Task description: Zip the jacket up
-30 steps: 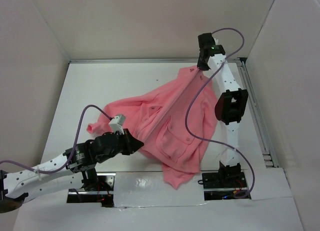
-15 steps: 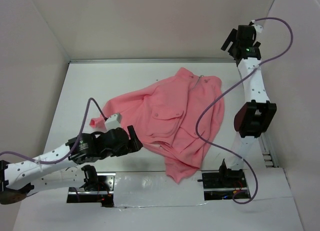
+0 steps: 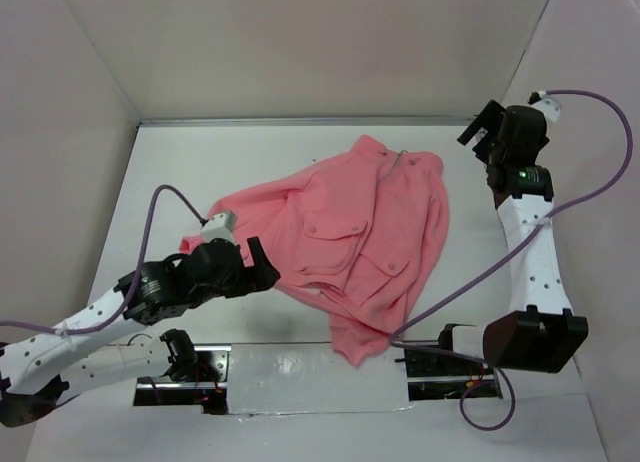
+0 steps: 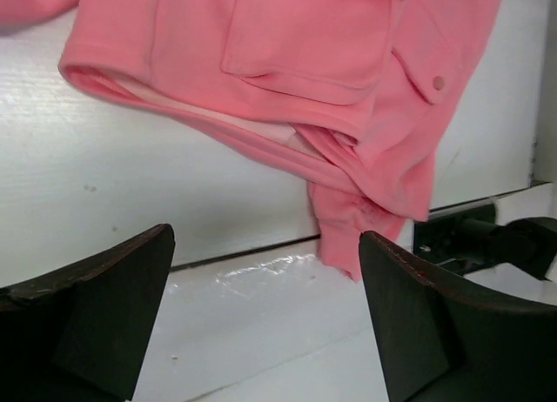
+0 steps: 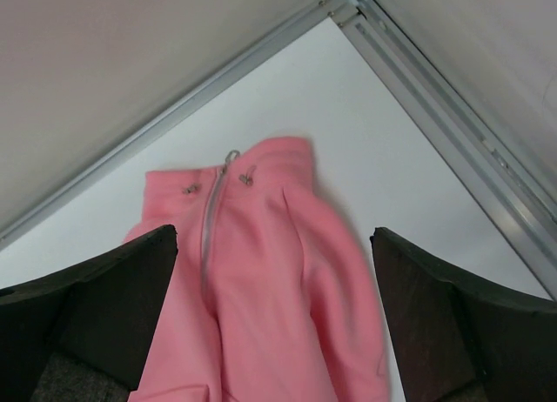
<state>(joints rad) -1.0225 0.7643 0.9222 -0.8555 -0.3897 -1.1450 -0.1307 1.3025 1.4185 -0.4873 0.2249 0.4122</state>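
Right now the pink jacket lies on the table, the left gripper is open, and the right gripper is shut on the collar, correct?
Not quite: the right gripper is open and holds nothing. The right wrist view shows its jaws spread wide, with the collar lying free beyond them. The jacket does lie on the table, and the left gripper is open.

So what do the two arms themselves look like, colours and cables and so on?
Both the left arm and right arm have white links dotted with small dark holes, joined by bulky black joint housings. A purple cable loops loosely along each. The fingers are broad, dark, wedge-shaped blocks. A small green light glows near the right wrist.
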